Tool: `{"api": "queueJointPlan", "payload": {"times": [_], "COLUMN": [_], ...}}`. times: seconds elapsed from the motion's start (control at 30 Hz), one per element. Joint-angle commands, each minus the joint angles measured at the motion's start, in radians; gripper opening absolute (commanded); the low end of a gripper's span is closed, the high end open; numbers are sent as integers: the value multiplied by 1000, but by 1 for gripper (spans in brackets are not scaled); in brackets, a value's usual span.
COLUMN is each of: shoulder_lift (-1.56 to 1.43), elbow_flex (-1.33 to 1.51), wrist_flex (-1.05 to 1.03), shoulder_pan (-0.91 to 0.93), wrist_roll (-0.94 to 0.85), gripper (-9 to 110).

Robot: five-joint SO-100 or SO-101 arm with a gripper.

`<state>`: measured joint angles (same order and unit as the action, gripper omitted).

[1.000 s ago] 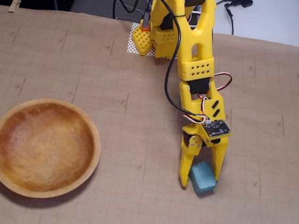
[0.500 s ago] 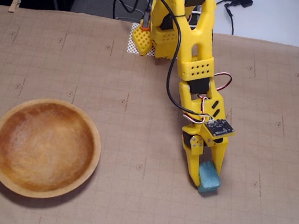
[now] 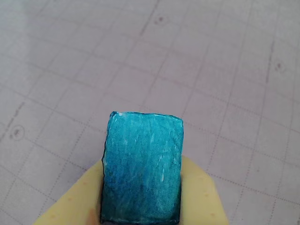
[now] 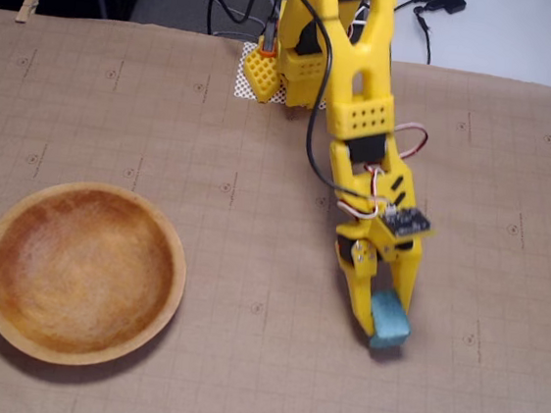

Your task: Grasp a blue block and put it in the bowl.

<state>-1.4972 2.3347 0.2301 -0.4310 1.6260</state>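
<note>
Brown gridded paper covers the counter (image 4: 119, 101), where the yellow gripper (image 4: 378, 321) pinches the blue block (image 4: 390, 320) between its fingers, well right of the wooden bowl (image 4: 81, 273).

Blue block (image 4: 390, 320): teal, mottled, sitting clamped between yellow fingers (image 4: 363, 297), right of bowl.
Bowl (image 4: 81, 270): wooden, lying empty, well apart.
</note>
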Motion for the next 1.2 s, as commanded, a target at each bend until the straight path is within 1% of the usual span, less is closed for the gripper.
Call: {"api": "queueJointPlan", "payload": {"times": [0.0, 0.33, 0.47, 0.57, 0.8, 0.97, 1.17], "shoulder_lift": [-241, -592, -788, -950, -1201, -1285, -1285], "elbow_flex": [43, 227, 273, 273, 270, 270, 268], "wrist_flex": [11, -3, -147, -322, -595, -704, -718], "shoulder_pan": [-6, 0, 9, 29, 98, 212, 333], "wrist_roll": [-11, -12, -11, -8, -8, 0, 2], "gripper": [-3, -3, -3, -3, -3, -3, -3]}}
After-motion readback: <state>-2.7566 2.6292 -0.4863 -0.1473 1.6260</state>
